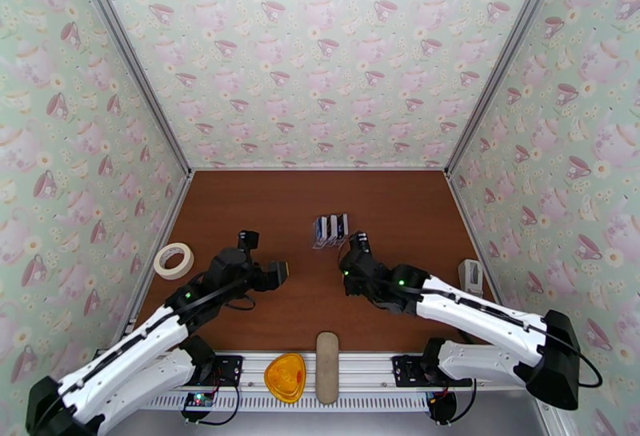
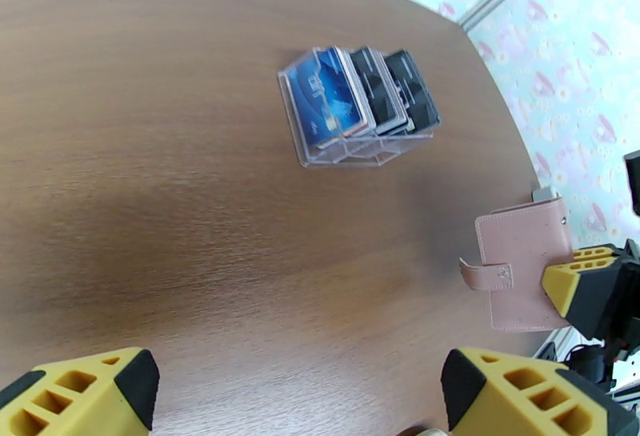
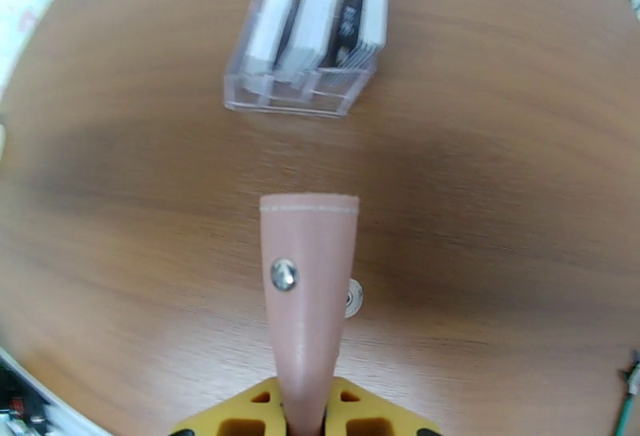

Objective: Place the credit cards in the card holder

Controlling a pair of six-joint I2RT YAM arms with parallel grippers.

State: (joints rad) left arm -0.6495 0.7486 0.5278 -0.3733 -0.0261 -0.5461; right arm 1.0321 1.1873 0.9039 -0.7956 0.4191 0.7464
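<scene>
The right gripper is clamped on one end of the card holder, which juts forward from its jaws above the table. Whether the snap tab is fastened I cannot tell. The holder looks light and soft and will likely flop at the fold, so a grip close to the spine suits it. Beside it, the left gripper has its jaws spread wide and empty. Just ahead of both, the credit cards stand upright in a clear rack. They look thin, stiff and slick, best pinched across the faces at the top edge above the rack's low front. The rack may slide or tip. Bare wood lies all round it.
</scene>
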